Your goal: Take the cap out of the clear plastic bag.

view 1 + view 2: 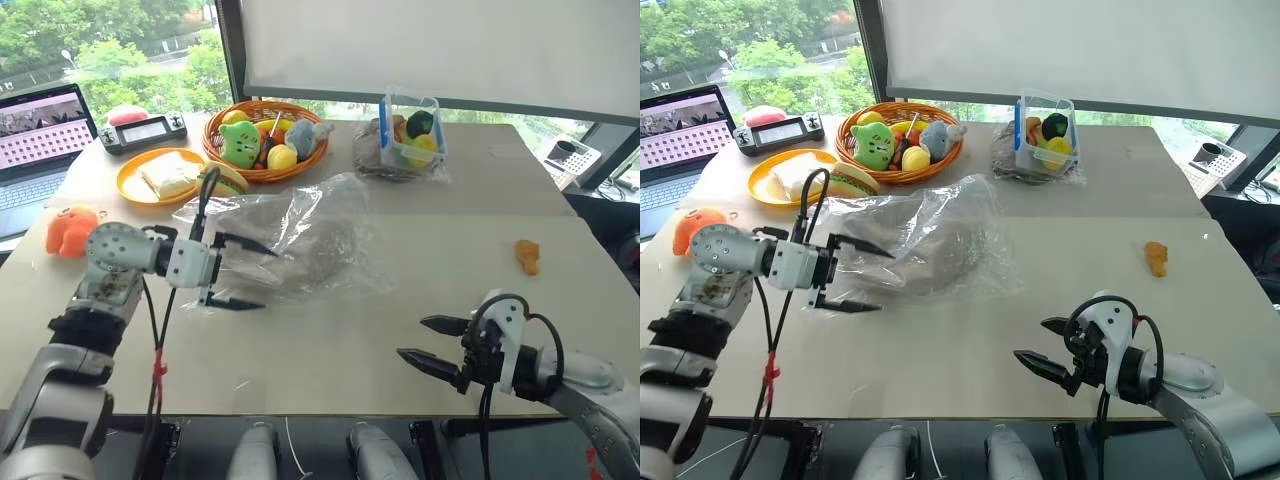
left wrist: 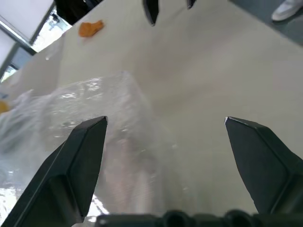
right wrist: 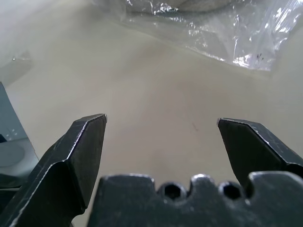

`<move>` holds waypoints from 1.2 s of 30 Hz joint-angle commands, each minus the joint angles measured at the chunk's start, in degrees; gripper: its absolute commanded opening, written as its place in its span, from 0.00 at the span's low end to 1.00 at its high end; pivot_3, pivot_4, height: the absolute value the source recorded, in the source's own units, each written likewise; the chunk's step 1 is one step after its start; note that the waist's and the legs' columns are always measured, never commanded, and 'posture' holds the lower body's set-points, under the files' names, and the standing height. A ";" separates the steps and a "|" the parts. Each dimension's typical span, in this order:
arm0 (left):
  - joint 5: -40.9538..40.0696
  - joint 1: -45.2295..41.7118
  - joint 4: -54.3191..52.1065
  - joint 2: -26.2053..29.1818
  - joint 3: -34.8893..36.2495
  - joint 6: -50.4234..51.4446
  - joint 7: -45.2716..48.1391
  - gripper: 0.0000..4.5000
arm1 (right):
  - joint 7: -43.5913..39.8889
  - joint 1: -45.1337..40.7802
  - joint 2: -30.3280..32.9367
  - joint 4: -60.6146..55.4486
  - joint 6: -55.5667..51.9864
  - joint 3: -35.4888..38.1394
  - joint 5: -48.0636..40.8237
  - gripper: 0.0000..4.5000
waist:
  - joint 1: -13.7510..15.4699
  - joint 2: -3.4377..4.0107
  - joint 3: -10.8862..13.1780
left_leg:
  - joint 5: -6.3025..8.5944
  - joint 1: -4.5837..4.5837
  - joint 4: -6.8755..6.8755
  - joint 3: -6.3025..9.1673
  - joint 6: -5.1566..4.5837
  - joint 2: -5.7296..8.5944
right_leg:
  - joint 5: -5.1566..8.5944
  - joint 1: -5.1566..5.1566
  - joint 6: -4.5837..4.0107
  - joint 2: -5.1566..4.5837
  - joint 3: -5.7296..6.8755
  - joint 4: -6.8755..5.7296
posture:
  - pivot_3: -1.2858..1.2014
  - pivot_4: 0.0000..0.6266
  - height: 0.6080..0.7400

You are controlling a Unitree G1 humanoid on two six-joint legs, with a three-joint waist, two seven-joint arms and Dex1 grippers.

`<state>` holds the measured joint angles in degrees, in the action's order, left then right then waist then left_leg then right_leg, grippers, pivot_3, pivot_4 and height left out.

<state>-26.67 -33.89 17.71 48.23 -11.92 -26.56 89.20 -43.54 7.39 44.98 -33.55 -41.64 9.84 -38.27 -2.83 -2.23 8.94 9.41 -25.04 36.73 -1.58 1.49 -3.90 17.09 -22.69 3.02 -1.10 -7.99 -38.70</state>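
Note:
The clear plastic bag (image 1: 300,235) lies crumpled in the middle of the table. Through its wrinkled film the beige cap (image 1: 315,252) shows as a soft tan mound inside. My left gripper (image 1: 270,279) is open at the bag's left end, pointing right, its two fingers on either side of the bag's edge with nothing pinched. In the left wrist view the bag (image 2: 99,118) lies just past the spread fingers. My right gripper (image 1: 410,337) is open and empty above bare table near the front edge, right of the bag. The right wrist view shows the bag (image 3: 213,28) farther off.
At the back stand a wicker basket (image 1: 300,168) of plush toys, a clear box with blue trim (image 1: 410,128) and a yellow plate (image 1: 130,190) with a sandwich. An orange plush (image 1: 70,230) and a laptop (image 1: 40,130) sit at the left. A small orange piece (image 1: 527,256) lies at the right.

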 commanded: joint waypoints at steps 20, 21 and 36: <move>36.04 2.72 -14.09 -33.18 -16.10 37.82 -52.99 0.94 | 2.39 5.47 0.08 -6.64 -1.91 9.36 -2.08 1.00 | 1.54 0.00 -0.01 | 0.04 0.22 0.13 0.25 -0.04 0.23 | 0.12 0.46 0.15 -0.12 0.16 0.17 | 0.52 0.24 0.91; 39.32 1.50 -11.41 -33.35 -17.89 36.44 -54.53 0.94 | 2.94 5.94 -0.20 -7.06 -1.97 9.83 -2.26 1.00 | 1.39 0.02 -0.02 | 0.04 0.22 0.12 0.25 -0.04 0.25 | 0.12 0.46 0.15 -0.12 0.15 0.18 | 0.52 0.24 0.91; 41.69 -4.61 14.53 -43.66 -17.69 47.57 -54.79 0.94 | 7.74 9.06 -2.76 -9.88 -1.71 11.66 -2.22 1.00 | 2.20 -0.05 -1.08 | 0.06 0.90 0.10 0.51 -0.02 0.41 | 0.35 1.24 -0.12 -0.27 0.37 0.77 | 0.52 0.24 0.91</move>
<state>13.28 -39.96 23.52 4.27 -28.49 18.01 35.58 -36.54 15.82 42.70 -41.43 -43.96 18.92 -39.65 -0.63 -2.28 7.87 9.50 -24.04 36.83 -0.95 1.52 -3.44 17.47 -21.24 2.84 -1.39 -7.54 -37.77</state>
